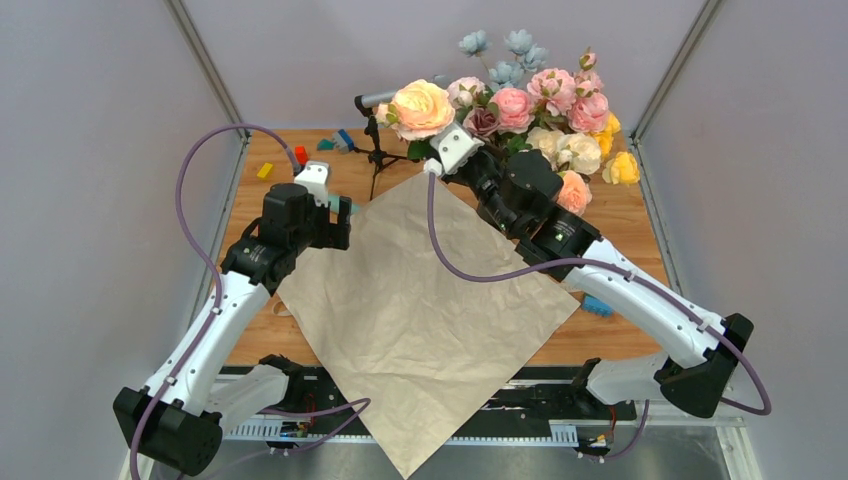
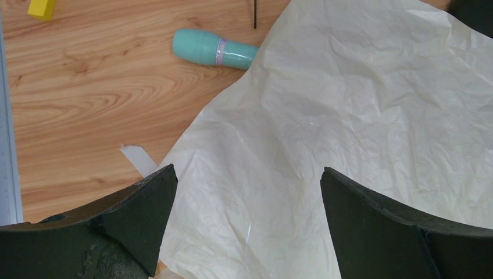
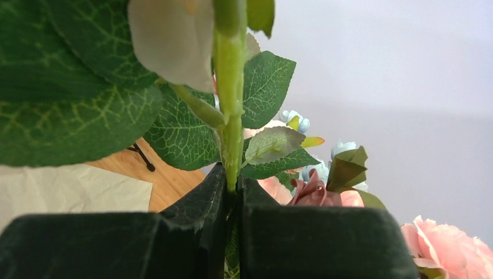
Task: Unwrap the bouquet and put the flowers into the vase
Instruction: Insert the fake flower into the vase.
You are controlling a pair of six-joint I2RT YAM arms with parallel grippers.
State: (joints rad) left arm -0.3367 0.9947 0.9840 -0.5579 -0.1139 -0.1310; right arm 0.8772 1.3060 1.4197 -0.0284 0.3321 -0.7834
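Right tool (image 3: 232,189) is clenched on a green leafy stem (image 3: 229,104) that stands upright between its jaws, a big peach rose (image 1: 422,108) on top, raised over the far side of the counter (image 1: 620,215). Just beside it, the other flowers (image 1: 553,90) stand bunched at the far right. Left tool (image 2: 249,192) hangs released, jaws wide, over the flat crinkled beige paper (image 1: 420,290). A teal tube (image 2: 215,49) lies beside that sheet.

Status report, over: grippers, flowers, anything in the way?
Left gripper open above spread paper. Right gripper shut on a flower stem. Vase mostly hidden; other blooms crowd close.
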